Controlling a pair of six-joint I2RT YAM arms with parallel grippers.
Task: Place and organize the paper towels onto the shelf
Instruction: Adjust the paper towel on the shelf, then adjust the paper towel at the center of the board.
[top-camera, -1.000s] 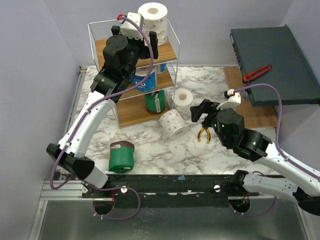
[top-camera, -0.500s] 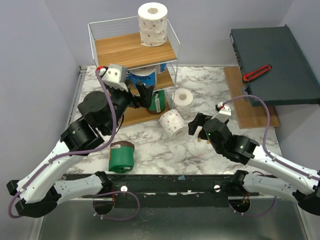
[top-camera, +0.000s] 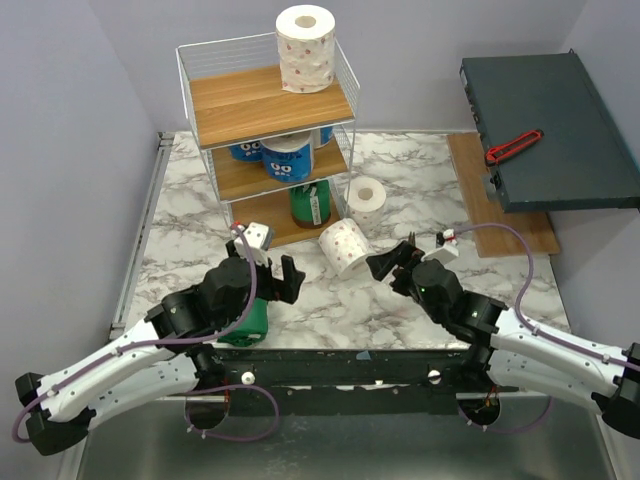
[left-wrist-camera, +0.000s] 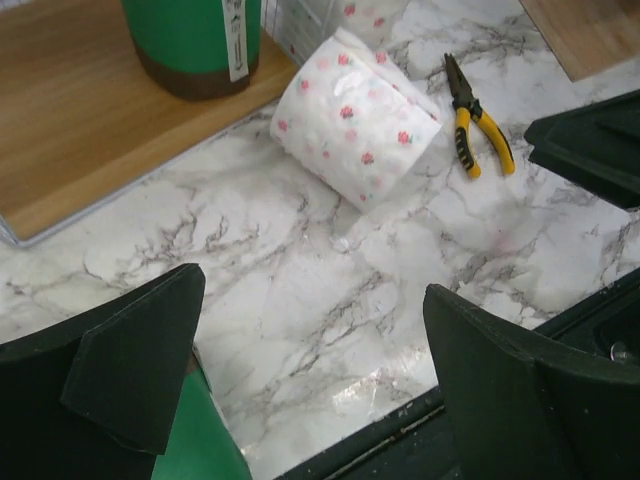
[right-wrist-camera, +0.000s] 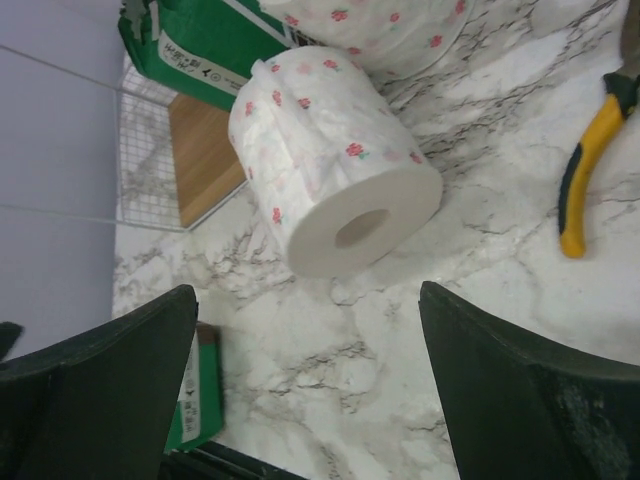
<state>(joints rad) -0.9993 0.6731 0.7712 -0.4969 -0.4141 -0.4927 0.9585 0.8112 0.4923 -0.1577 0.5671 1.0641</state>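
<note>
The shelf (top-camera: 240, 100) stands at the back left. A speckled white paper towel roll (top-camera: 305, 48) stands on its top board, blue rolls (top-camera: 285, 157) sit on the middle tier, and a green roll (top-camera: 310, 203) on the bottom board. On the marble a speckled roll (top-camera: 343, 246) (left-wrist-camera: 355, 115) (right-wrist-camera: 330, 165) lies on its side, and another white roll (top-camera: 366, 196) stands beside the shelf. A green roll (top-camera: 252, 320) (right-wrist-camera: 195, 390) lies near the front, half under my left arm. My left gripper (top-camera: 283, 280) (left-wrist-camera: 310, 330) is open and empty just right of it. My right gripper (top-camera: 392, 262) (right-wrist-camera: 305, 330) is open, facing the lying speckled roll's core.
Yellow-handled pliers (left-wrist-camera: 478, 125) (right-wrist-camera: 590, 170) lie on the marble right of the lying roll. A dark flat box (top-camera: 555, 125) with a red-handled tool (top-camera: 513, 146) on it sits at the back right, above a wooden board (top-camera: 500, 200).
My left arm has come down from the shelf's top tier to low over the table by the green roll. My right gripper has moved left toward the lying speckled roll.
</note>
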